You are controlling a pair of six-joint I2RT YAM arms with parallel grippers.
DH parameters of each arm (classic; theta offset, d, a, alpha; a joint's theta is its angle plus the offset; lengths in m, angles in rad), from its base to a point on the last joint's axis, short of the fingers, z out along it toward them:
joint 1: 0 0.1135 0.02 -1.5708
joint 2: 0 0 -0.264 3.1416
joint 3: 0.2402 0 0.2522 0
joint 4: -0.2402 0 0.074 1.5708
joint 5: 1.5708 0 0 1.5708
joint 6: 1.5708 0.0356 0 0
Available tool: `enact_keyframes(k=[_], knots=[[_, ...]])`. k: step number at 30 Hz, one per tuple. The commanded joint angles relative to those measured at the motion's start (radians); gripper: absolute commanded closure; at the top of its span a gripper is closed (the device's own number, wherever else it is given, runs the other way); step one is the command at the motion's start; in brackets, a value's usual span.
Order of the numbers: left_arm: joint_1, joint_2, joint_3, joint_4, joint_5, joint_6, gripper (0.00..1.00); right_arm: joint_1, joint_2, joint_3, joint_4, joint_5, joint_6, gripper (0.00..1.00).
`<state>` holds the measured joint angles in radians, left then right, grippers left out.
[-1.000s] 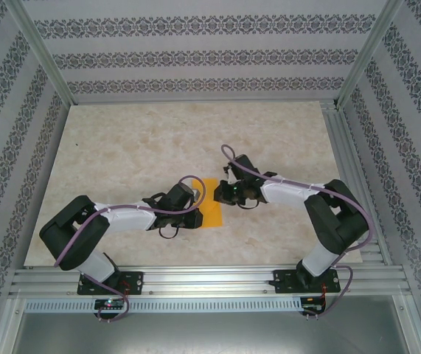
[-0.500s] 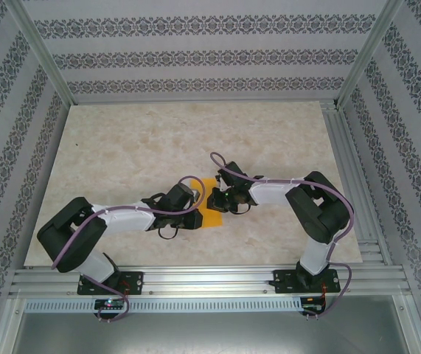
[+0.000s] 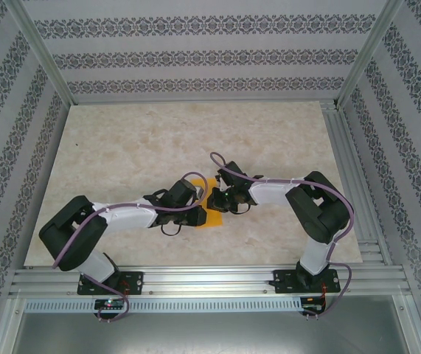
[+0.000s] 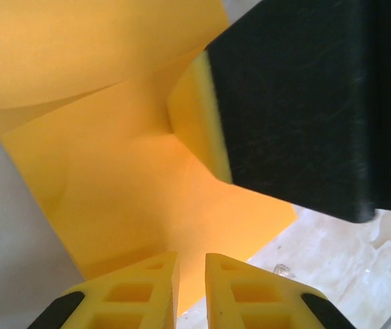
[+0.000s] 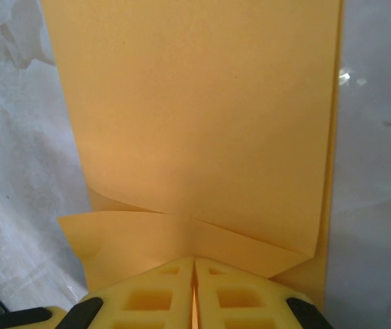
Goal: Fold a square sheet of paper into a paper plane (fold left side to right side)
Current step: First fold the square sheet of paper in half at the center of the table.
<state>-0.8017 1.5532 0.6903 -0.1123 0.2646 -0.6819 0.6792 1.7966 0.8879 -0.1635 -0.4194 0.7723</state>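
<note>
While pinching the square sheet of paper (image 5: 195,116) on the bench (image 3: 122,147) in the closed right end effector (image 5: 194,269), left end effector (image 4: 192,264) part open just beside, looks midway through the left-to-right fold; next calls for laying the lifted flap edge-to-edge, then creasing.

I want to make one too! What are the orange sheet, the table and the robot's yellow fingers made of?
The thin orange-yellow sheet looks like matte paper: it holds sharp creases. The pale veined table top looks like marble, maybe printed. The blocky yellow fingers seem moulded plastic with hollow cells.
</note>
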Motion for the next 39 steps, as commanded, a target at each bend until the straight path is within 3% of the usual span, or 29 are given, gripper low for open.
enact_keyframes(k=[1,15,28,33,39], knots=[[-0.012,0.014,-0.017,-0.002,0.02,0.013,0.8,0.002,0.025,-0.001,-0.073,0.08,-0.022,0.9],[-0.014,-0.009,-0.102,-0.072,0.007,0.004,0.81,-0.002,0.026,0.006,-0.1,0.099,-0.028,0.9],[-0.076,-0.094,-0.114,-0.186,-0.013,-0.013,0.81,-0.006,0.024,0.008,-0.106,0.096,-0.033,0.9],[-0.061,-0.189,-0.085,-0.22,-0.045,-0.018,0.79,-0.004,0.02,0.003,-0.104,0.094,-0.035,0.9],[-0.007,-0.238,-0.026,-0.173,-0.009,-0.024,0.77,-0.004,0.013,-0.001,-0.098,0.096,-0.031,0.9]])
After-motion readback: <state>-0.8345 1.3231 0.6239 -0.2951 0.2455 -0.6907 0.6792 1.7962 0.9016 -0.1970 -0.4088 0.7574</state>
